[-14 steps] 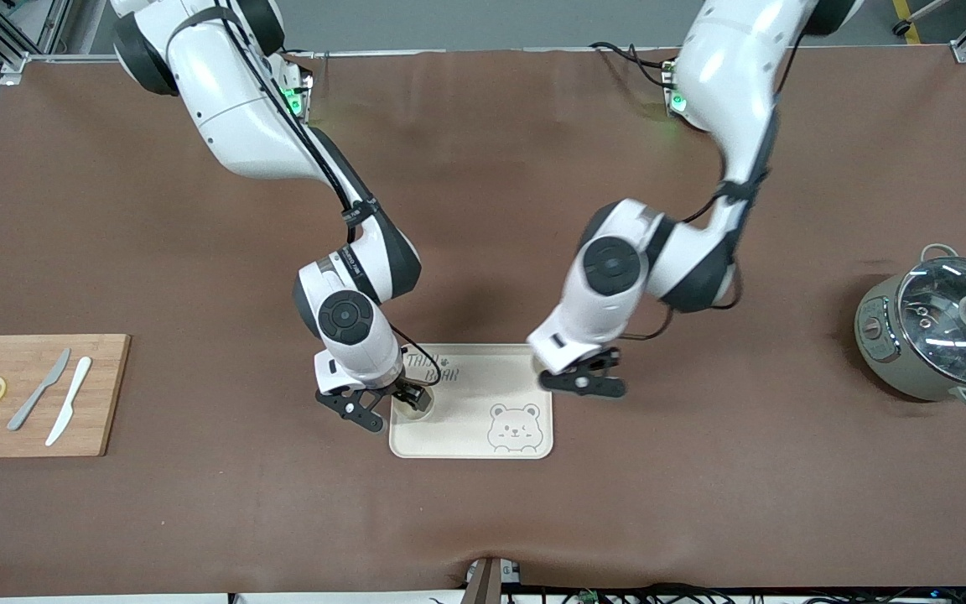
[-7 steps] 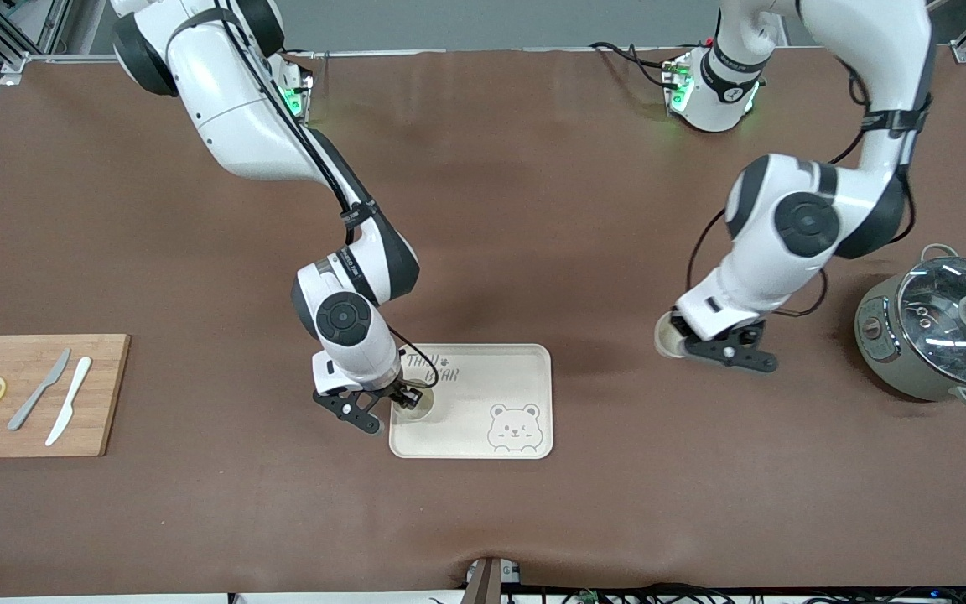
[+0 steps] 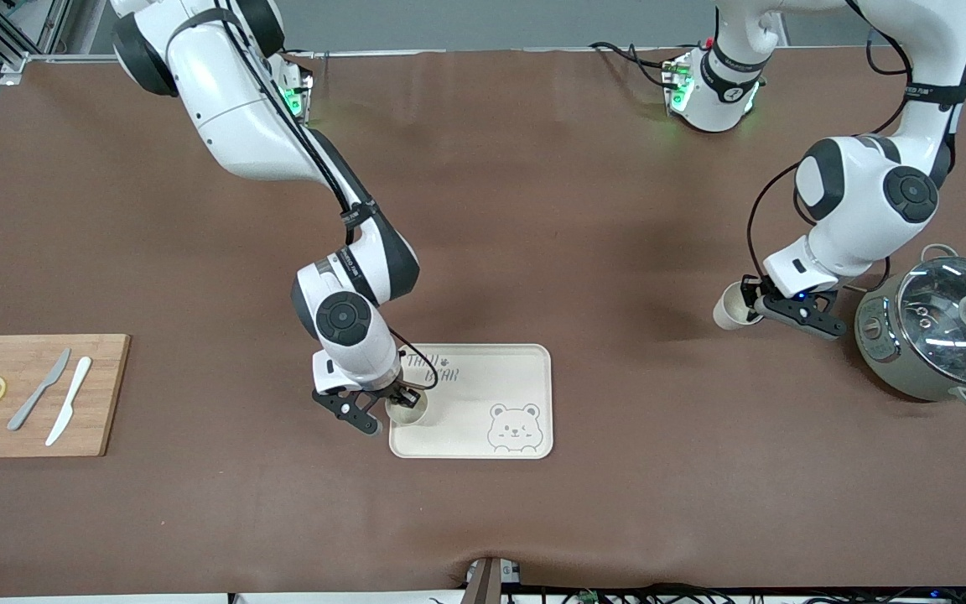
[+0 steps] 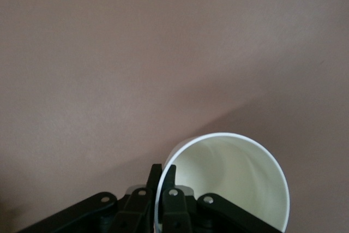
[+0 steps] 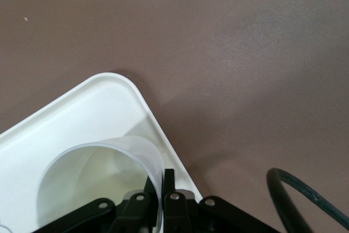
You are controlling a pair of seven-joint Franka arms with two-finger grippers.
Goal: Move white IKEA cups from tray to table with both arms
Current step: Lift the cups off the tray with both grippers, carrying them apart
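Note:
My right gripper [image 3: 393,399] is shut on the rim of a white cup [image 3: 408,408] that is upright at the bear-printed tray's [image 3: 491,377] edge toward the right arm's end. In the right wrist view the fingers [image 5: 161,183] pinch the cup's wall [image 5: 92,173] over the tray's corner [image 5: 103,94]. My left gripper [image 3: 753,306] is shut on the second white cup [image 3: 728,308]. It holds that cup tilted in the air over bare table beside the pot. In the left wrist view its fingers [image 4: 162,177] pinch the rim of that cup [image 4: 234,184].
A grey-green pot with a glass lid [image 3: 948,331] stands at the left arm's end, close to the left gripper. A wooden board [image 3: 106,394] with two knives and lemon slices lies at the right arm's end. A black cable [image 5: 305,197] hangs by the right gripper.
The left arm has swung from the tray's edge toward its own end of the table, carrying its cup to beside the pot. The right gripper has stayed at the tray with its cup.

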